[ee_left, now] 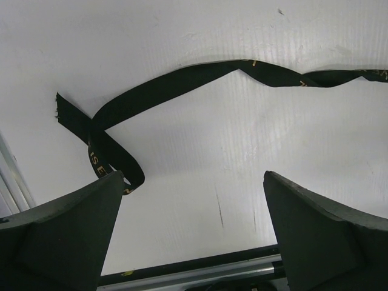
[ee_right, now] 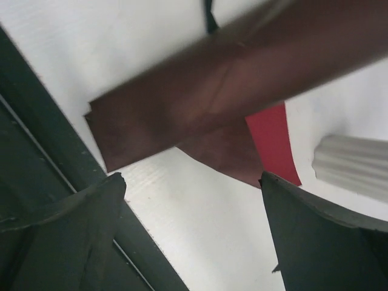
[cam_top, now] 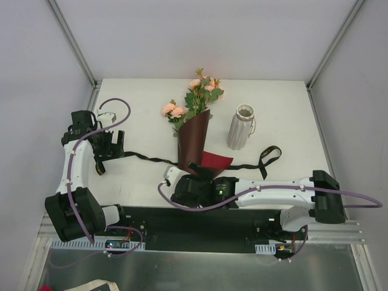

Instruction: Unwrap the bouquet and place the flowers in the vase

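White table (cam_top: 285, 103), grey walls (cam_top: 200, 36), metal frame (cam_top: 73, 42)

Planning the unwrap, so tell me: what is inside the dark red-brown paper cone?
Peach-pink roses and green leaves stick out of its far end. Their stems inside are hidden by the paper.

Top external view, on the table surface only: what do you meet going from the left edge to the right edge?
left gripper → bouquet → vase → black ribbon's looped end
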You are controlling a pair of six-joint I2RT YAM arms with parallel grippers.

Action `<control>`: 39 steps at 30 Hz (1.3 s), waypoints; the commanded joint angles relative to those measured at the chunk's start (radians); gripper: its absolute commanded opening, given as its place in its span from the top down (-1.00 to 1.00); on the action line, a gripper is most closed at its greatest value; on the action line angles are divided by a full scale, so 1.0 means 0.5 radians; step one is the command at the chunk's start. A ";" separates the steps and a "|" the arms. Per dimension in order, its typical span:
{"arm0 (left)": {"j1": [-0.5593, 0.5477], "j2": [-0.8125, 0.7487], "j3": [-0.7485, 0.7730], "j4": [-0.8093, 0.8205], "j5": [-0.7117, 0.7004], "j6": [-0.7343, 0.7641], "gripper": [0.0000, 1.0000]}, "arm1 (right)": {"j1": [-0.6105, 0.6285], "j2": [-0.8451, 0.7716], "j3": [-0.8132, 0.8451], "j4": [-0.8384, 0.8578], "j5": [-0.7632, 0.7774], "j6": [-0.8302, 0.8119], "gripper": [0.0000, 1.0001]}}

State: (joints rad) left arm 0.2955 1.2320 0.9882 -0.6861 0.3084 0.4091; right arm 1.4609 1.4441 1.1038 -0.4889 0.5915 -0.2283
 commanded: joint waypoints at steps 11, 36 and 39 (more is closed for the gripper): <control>0.001 -0.215 -0.148 -0.082 0.012 -0.045 -0.98 | 0.192 0.643 0.302 0.002 -0.180 -0.347 -0.93; 0.001 -0.292 -0.176 -0.122 0.043 0.056 -0.98 | 0.183 0.784 -0.017 0.769 0.339 -0.568 -0.95; 0.001 -0.329 -0.185 -0.134 0.043 0.084 -0.98 | 0.189 0.699 -0.017 0.745 0.229 -0.556 -0.93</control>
State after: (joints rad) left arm 0.2955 1.1110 0.9085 -0.7227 0.3084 0.4137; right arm 1.5547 1.8534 1.0981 -0.1505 0.7185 -0.5049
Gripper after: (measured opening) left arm 0.992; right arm 0.970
